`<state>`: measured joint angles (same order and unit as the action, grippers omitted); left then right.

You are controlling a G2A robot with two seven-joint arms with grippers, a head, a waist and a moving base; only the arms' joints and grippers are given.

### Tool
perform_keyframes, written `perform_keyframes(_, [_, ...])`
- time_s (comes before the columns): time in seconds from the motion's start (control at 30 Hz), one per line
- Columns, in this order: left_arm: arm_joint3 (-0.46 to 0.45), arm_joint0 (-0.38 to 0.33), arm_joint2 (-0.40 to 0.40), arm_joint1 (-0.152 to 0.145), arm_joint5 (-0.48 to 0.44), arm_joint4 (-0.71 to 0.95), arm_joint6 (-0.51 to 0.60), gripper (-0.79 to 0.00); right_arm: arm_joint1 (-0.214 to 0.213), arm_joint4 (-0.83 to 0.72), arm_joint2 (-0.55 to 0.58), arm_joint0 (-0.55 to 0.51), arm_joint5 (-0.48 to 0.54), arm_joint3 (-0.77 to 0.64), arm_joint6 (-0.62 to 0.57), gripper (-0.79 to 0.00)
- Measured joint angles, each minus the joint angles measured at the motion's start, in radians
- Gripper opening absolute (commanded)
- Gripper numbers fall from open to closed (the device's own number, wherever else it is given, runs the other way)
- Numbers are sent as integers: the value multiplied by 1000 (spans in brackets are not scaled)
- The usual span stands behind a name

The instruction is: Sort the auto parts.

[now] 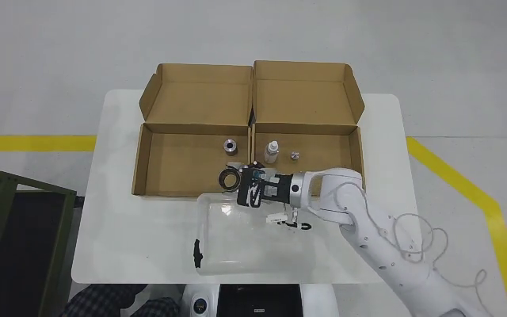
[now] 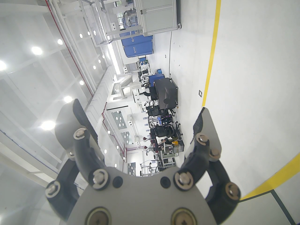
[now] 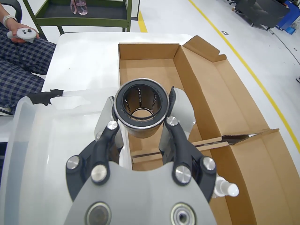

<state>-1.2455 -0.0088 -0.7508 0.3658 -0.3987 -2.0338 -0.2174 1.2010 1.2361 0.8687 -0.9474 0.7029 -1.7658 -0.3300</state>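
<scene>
Box [image 1: 325, 147] holds bottle [image 1: 272, 150], perhaps nut [image 1: 295, 155].

Colour notes: brown, white, black, one yellow line.
Worktop [image 1: 119, 206] plain white; left cardboard box [image 1: 178, 162] and right cardboard box [image 1: 325, 154] plain kraft brown. Ring bearing [image 3: 140, 131] dull steel with a black end face, in the right claw [image 3: 141, 97]: black fingers [image 3: 178, 136], silver screws, grey plate. Small round part [image 1: 228, 145] silver. Bin [image 1: 238, 246] clear, one black tape patch [image 1: 197, 253]. Spray bottle [image 1: 272, 150] white. Floor [image 1: 238, 32] pale grey, yellow stripe [image 1: 47, 143].
</scene>
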Motion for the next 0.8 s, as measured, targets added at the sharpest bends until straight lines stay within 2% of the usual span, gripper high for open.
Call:
perform_keyframes(0.37, [0, 0, 0, 0, 0, 0, 0, 0, 56, 9, -122, 146, -80, 150, -51, -785])
perform_keyframes(0.8, [0, 0, 0, 0, 0, 0, 0, 0, 100, 17, -189, 216, -121, 288, -117, -785])
